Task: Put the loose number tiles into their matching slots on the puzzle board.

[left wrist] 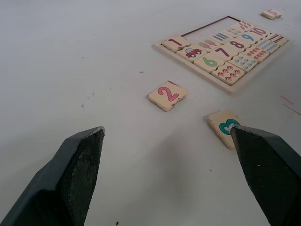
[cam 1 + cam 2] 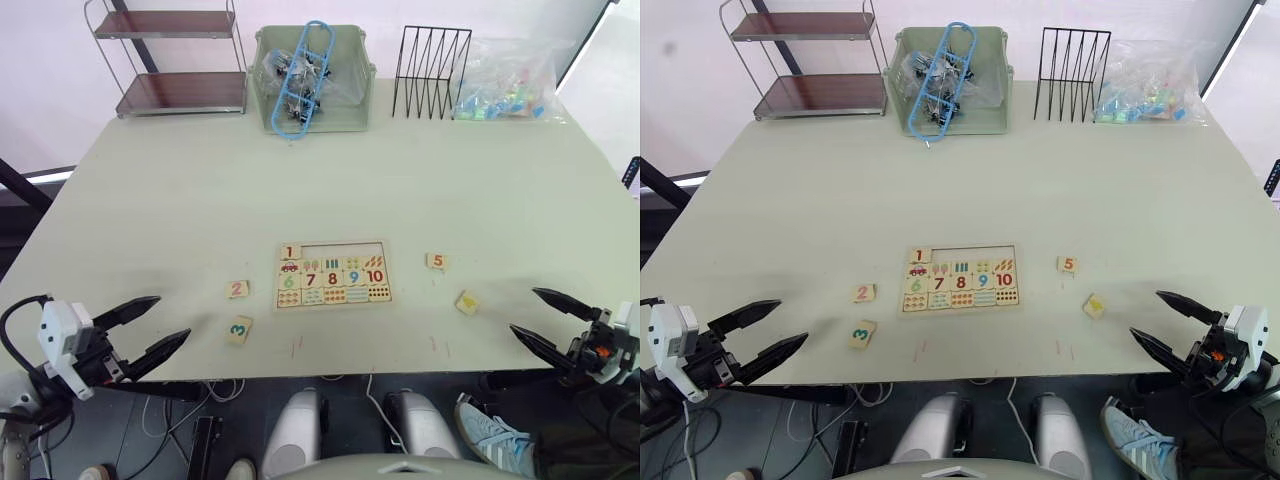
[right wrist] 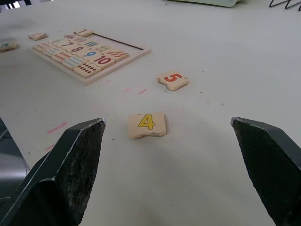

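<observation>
Board: the puzzle board [image 2: 332, 274] is lying flat near the middle of the table [image 2: 330, 180], toward the front edge, with its lower rows showing numerals 6 to 10 and counting pictures.
Top row: the 1 tile [image 2: 290, 252] is sitting in the leftmost slot, and the rest of the top row of slots [image 2: 345, 249] is lying bare.
Tile 2: the 2 tile [image 2: 238, 289] is lying face up on the table, just to the left of the board.
Tile 3: the 3 tile [image 2: 239, 329] is lying face up, nearer the front edge than the 2 and slightly turned.
Tile 5: the 5 tile [image 2: 436, 261] is resting to the right of the board, apart from it.
Tile 4: the 4 tile [image 3: 147, 125] is lying face up, nearer the front edge than the 5 and to its right.
Left gripper: the left gripper [image 2: 150, 327] is hovering over the front left corner of the table with its fingers spread wide apart, holding nothing, with the 2 and 3 tiles lying ahead of it.
Right gripper: the right gripper [image 2: 548, 318] is hovering at the front right edge with its fingers spread wide apart, holding nothing, with the 4 tile lying just ahead between the fingertips' line.
Back of table: a shelf rack [image 2: 172, 60], a green bin [image 2: 312, 80], a black wire rack [image 2: 432, 72] and a clear bag [image 2: 508, 82] are standing along the far edge.
</observation>
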Motion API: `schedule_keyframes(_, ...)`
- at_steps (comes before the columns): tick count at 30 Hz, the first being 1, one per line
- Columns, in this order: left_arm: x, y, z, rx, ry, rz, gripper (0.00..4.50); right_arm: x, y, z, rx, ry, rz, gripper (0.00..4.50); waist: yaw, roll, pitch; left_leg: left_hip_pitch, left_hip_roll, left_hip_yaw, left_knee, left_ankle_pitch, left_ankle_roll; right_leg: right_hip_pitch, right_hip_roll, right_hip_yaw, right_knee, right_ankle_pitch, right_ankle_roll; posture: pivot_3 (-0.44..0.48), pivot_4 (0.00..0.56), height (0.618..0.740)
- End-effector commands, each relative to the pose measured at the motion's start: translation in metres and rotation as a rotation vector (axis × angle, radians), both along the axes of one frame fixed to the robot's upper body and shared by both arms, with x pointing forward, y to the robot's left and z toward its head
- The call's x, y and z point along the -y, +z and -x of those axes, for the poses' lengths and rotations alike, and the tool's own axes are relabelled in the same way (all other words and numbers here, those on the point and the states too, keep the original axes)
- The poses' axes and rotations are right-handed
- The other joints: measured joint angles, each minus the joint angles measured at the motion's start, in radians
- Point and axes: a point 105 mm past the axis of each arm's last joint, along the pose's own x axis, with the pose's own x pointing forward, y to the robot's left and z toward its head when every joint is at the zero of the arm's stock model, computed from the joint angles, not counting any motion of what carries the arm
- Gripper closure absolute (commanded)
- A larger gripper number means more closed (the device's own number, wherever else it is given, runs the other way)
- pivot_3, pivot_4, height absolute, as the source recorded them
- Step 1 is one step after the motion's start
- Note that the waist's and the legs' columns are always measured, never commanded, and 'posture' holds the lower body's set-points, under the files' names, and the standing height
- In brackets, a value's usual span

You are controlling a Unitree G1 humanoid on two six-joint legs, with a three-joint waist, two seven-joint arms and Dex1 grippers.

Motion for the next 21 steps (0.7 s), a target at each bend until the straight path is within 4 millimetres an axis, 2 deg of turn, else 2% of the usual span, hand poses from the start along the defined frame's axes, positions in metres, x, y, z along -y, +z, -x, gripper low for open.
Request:
schedule_keyframes(1, -0.001, 0.004, -0.002, 0.028, -0.008, -0.007, 0.01, 0.000, 0.011, 0.001, 0.054, 0.001, 0.000, 0.00, 0.000, 0.000, 0.000, 0.000, 0.000, 0.000, 0.000, 0.000, 0.000, 0.000, 0.000, 0.000, 0.000, 0.000, 0.000, 0.000, 0.150, 0.740)
schedule_keyframes(15, -0.008, 0.005, -0.007, 0.050, -0.005, -0.041, 0.01, 0.002, 0.003, 0.003, 0.058, 0.006, -0.004, 0.00, 0.000, 0.000, 0.000, 0.000, 0.000, 0.000, 0.000, 0.000, 0.000, 0.000, 0.000, 0.000, 0.000, 0.000, 0.000, 0.000, 0.150, 0.740)
schedule_keyframes(21, -0.007, 0.004, -0.016, 0.058, -0.080, -0.083, 0.01, 0.003, 0.000, 0.010, 0.051, 0.033, 0.005, 0.00, 0.001, 0.000, 0.000, 0.000, 0.000, 0.000, 0.000, 0.000, 0.000, 0.000, 0.000, 0.000, 0.000, 0.000, 0.000, 0.000, 0.150, 0.740)
